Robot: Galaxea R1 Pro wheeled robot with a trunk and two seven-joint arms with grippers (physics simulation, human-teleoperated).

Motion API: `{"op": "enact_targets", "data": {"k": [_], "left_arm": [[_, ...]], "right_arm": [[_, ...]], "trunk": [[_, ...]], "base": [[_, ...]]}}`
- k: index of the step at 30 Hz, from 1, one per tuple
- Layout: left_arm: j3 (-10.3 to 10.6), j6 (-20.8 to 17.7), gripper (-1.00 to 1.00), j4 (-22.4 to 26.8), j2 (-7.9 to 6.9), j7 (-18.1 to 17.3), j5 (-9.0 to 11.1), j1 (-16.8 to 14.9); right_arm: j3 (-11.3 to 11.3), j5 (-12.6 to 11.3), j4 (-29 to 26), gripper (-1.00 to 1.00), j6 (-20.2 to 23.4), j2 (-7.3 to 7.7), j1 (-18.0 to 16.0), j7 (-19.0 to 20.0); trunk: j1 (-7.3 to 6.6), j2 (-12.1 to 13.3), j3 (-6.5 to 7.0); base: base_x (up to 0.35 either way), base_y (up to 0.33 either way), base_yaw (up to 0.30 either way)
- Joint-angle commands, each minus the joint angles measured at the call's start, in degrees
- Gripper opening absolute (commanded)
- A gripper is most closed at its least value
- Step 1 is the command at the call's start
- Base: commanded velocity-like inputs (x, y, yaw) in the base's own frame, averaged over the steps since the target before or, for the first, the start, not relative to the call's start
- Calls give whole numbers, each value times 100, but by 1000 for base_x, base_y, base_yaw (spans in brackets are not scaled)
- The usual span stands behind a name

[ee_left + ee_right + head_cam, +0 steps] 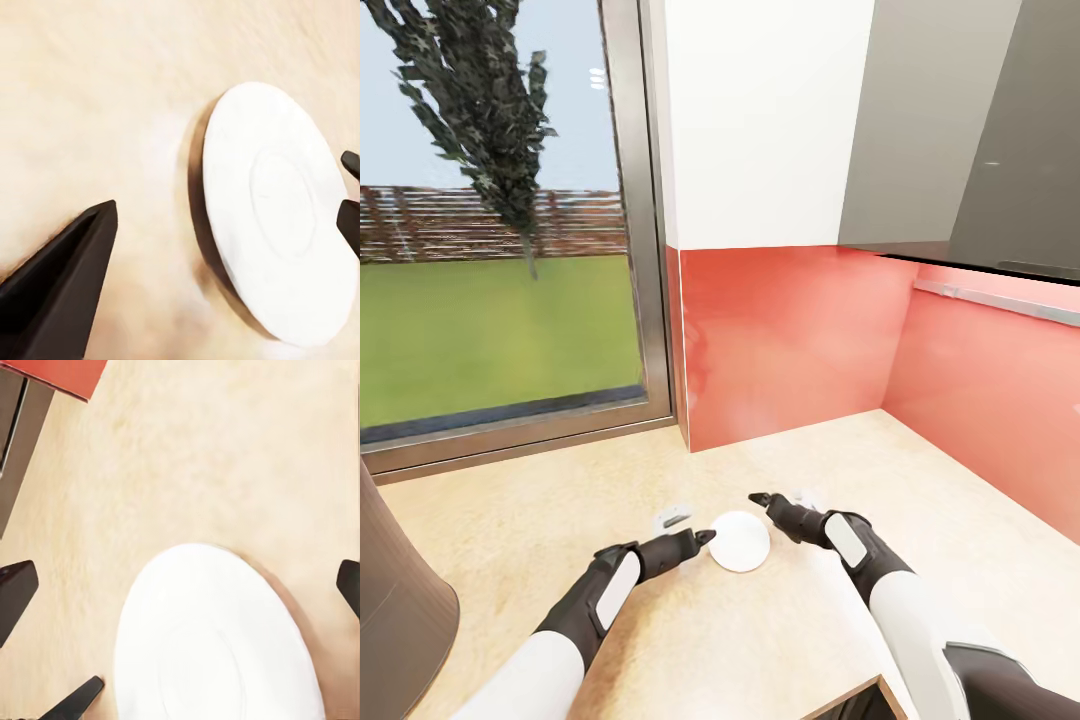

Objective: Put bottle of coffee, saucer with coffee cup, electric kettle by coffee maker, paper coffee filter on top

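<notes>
The kitchen countertop point(660, 620) is seen as a pale beige wood-look surface running into a corner; a red backsplash point(790, 340) rises behind it and along the right-hand wall; white wall above, with a grey wall cabinet point(960, 130) overhanging at upper right. A large window point(500, 220) with a metal frame is set at the left of the corner; grass, a fence and a tree are visible through it. A dark rounded shape point(395, 610) is cut off at the left edge of the head view; it cannot be identified.

The saucer point(740, 541) is recorded lying flat on the surface, bare, between the two arms.

The left gripper point(695, 540) is held low just beside the saucer's left rim; in the left wrist view its jaws stand wide, nothing held, saucer point(281, 217) ahead. The right gripper point(765, 500) hangs near the saucer's far right rim; jaws wide and empty in the right wrist view, with the saucer point(217, 637) between and ahead of them.
</notes>
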State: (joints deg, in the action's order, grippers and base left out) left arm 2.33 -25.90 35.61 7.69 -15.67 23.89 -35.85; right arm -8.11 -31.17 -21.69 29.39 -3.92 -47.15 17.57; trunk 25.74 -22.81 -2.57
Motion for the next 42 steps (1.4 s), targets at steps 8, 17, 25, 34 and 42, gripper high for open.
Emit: {"op": "enact_targets", "data": {"k": [8, 17, 25, 34, 42], "left_arm": [[10, -51, 100, -440, 38, 0, 346, -1], [14, -47, 100, -441, 36, -6, 542, -1], [13, -55, 100, -441, 31, -7, 555, -1], [9, -56, 100, -432, 39, -100, 563, -1], [12, 83, 100, -431, 40, -208, 984, -1]], "right_arm": [[-33, -254, 350, 100, -114, -20, -5, 55], [-32, -256, 768, 100, -118, -28, -5, 771], [-32, -250, 780, 100, -118, -46, -5, 783], [-32, -249, 780, 100, -118, -52, -5, 791], [-32, -249, 781, 100, -118, -50, -5, 792]], "trunk": [[5, -11, -15], [5, -11, -15], [5, -11, -15], [5, -11, -15], [5, -11, -15]], "base": [[0, 0, 0], [0, 0, 0], [0, 0, 0], [0, 0, 0], [0, 0, 0]]}}
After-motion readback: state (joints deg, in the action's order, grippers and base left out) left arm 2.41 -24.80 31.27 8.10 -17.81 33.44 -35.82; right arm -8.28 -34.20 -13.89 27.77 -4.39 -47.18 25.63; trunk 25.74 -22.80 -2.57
